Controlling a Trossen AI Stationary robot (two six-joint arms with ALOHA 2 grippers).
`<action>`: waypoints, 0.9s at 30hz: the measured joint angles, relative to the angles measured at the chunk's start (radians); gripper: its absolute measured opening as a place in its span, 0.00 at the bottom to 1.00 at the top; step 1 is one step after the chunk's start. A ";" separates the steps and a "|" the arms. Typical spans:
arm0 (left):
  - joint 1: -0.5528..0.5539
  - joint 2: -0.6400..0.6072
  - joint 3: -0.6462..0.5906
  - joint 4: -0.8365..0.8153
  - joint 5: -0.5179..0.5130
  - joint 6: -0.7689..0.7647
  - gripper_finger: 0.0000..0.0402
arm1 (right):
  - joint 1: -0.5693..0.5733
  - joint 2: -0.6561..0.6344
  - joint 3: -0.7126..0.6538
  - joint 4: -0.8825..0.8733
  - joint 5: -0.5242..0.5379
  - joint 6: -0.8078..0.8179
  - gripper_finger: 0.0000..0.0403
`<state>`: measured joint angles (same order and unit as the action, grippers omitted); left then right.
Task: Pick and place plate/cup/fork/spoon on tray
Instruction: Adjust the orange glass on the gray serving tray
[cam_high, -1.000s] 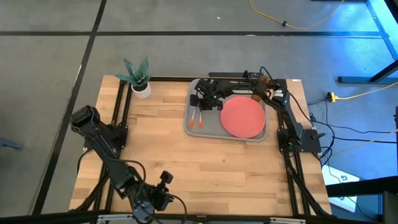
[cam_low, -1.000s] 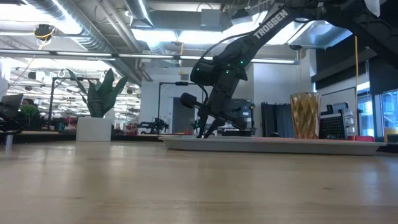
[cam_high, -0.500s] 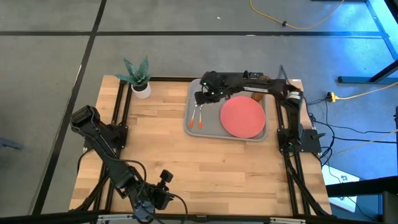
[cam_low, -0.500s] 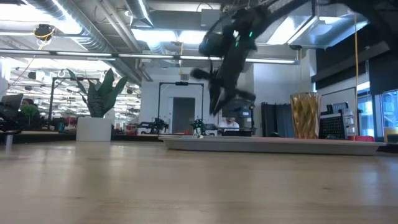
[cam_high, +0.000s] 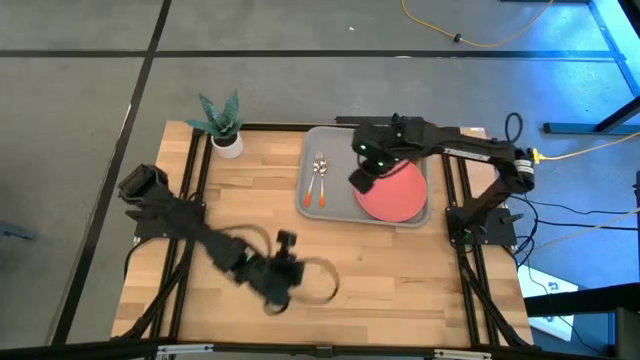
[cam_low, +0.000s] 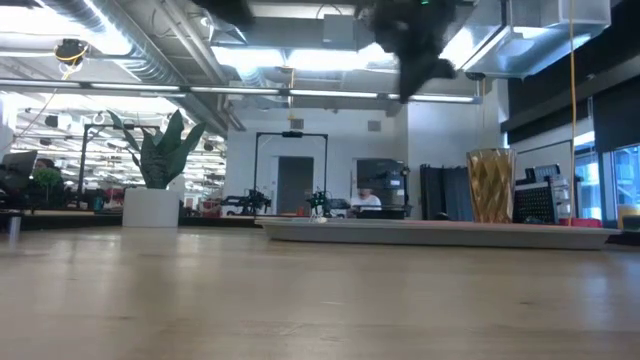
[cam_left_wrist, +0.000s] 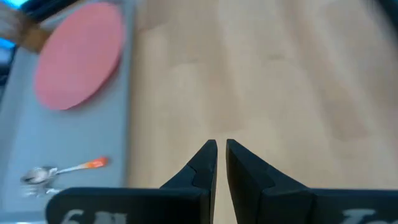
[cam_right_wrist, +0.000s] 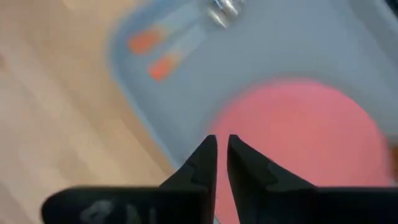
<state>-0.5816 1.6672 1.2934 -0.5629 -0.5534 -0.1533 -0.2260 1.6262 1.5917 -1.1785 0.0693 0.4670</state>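
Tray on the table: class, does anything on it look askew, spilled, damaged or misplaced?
Nothing stands out. On the grey tray, the plate lies flat at one end, the fork and spoon lie side by side at the other, and the cup stands upright. Nothing is spilled or visibly broken.

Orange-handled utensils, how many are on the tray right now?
2: the fork and the spoon, side by side on the tray's left part, beside the plate.
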 joint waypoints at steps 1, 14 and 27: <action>0.040 0.000 0.000 0.003 0.023 0.029 0.07 | 0.006 -0.009 0.000 -0.055 0.029 0.009 0.10; 0.570 0.000 0.000 0.202 0.488 0.298 0.01 | 0.042 -0.049 -0.100 -0.370 0.259 0.114 0.02; 0.791 0.043 0.003 0.384 0.771 0.398 0.00 | 0.071 -0.377 -0.600 -0.016 0.135 0.312 0.01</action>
<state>0.2096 1.7102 1.2964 -0.1786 0.2181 0.2443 -0.1551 1.2492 0.9920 -1.1940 0.2044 0.7787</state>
